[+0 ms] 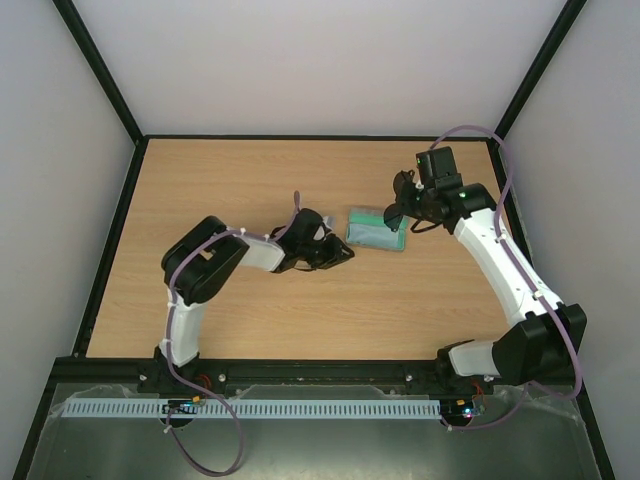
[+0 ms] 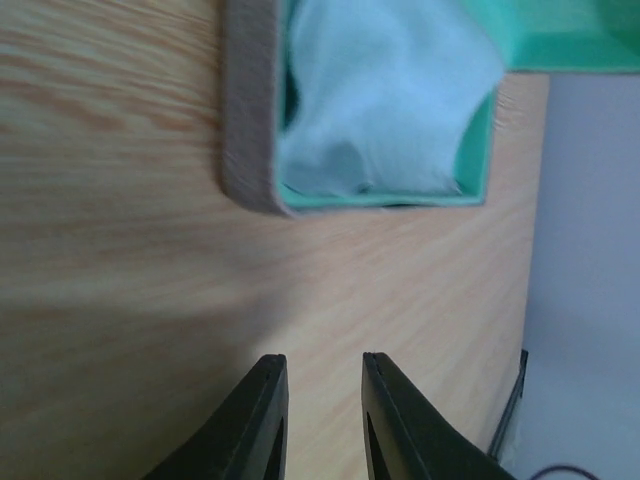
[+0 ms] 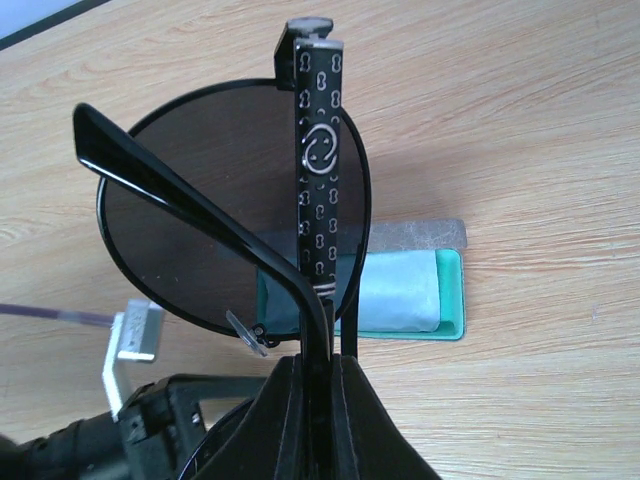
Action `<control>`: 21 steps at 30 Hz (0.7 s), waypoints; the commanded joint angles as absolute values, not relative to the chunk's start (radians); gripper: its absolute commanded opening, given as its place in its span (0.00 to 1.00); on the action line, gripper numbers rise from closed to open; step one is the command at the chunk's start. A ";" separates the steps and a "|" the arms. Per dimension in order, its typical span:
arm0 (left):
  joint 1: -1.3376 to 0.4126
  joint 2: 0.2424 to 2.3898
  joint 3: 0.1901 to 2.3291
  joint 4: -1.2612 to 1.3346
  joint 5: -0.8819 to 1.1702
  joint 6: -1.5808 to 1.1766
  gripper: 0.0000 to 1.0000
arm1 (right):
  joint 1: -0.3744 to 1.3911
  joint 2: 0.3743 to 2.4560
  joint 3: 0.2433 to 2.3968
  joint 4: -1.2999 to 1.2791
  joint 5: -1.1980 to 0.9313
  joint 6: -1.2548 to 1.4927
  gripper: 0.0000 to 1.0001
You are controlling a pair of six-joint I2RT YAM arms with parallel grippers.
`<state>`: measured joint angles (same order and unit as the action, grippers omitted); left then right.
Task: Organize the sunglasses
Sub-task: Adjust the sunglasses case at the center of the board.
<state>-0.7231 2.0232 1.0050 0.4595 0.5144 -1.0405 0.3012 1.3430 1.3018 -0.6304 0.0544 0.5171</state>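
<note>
The sunglasses (image 3: 200,200) have round dark lenses and patterned temple arms folded together. My right gripper (image 3: 322,362) is shut on the folded temples and holds them in the air above the case; it also shows in the top view (image 1: 405,208) with the sunglasses (image 1: 397,195). The grey case (image 1: 375,228) lies open on the table, with a green lining (image 3: 452,300) and a pale blue cloth (image 3: 400,290) inside. My left gripper (image 2: 325,370) is open and empty, low over the wood just short of the case's grey edge (image 2: 250,110). It sits left of the case in the top view (image 1: 343,255).
The wooden table (image 1: 250,180) is ringed by a black frame rail (image 1: 100,250) and white walls. The left arm's wrist (image 3: 160,430) shows under the held sunglasses in the right wrist view. A purple cable (image 1: 505,190) loops along the right arm.
</note>
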 commanded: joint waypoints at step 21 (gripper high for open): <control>-0.623 2.343 1.375 0.387 0.457 -1.045 0.14 | 0.302 1.355 1.303 -0.645 -0.013 0.466 0.01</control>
<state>-0.6365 2.2738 1.3151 0.4530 0.4824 -1.0546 0.3012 1.3430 1.3006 -0.6296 0.0048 0.4923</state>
